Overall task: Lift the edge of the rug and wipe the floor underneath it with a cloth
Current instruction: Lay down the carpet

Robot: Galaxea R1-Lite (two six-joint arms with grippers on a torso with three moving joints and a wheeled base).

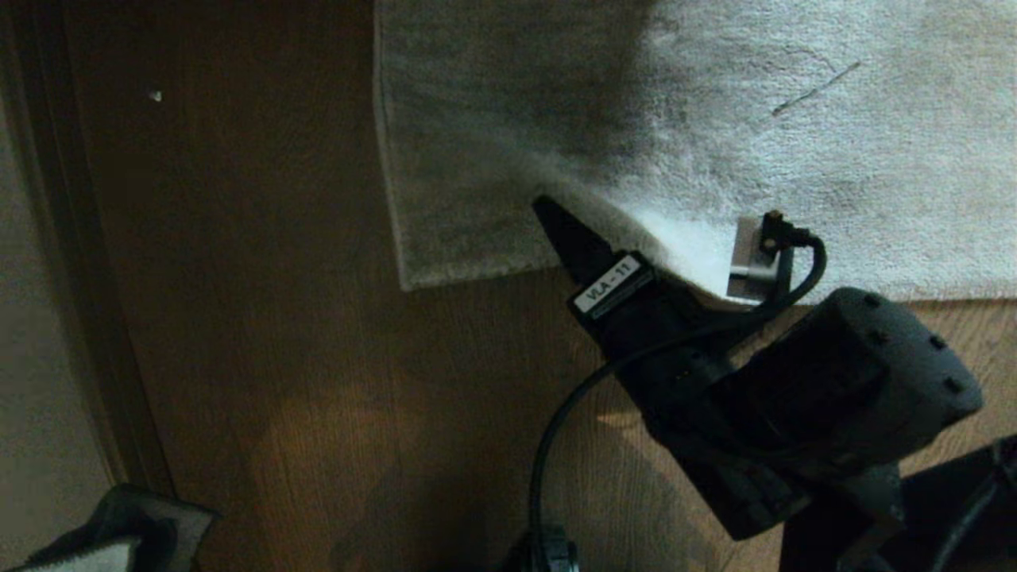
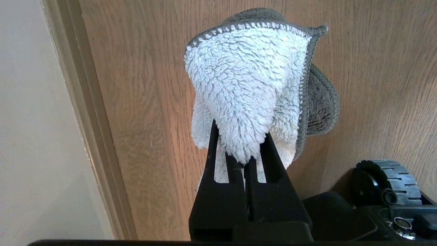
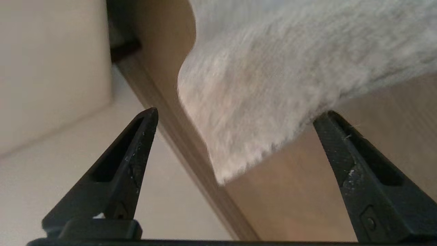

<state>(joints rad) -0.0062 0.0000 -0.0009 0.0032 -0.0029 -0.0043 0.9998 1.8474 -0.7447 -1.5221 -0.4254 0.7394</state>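
Two end effectors show. Low and right of centre in the head view, the right end effector gapes wide around the rug edge, gripping nothing. The left end effector at lower left pinches the cloth above the floor.

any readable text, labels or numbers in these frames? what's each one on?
"VLA-11": white label on the black body of the right tool, seen in the head view beside the rug edge.
Nothing else is readable: no print shows on the cloth, the floor or the left tool.
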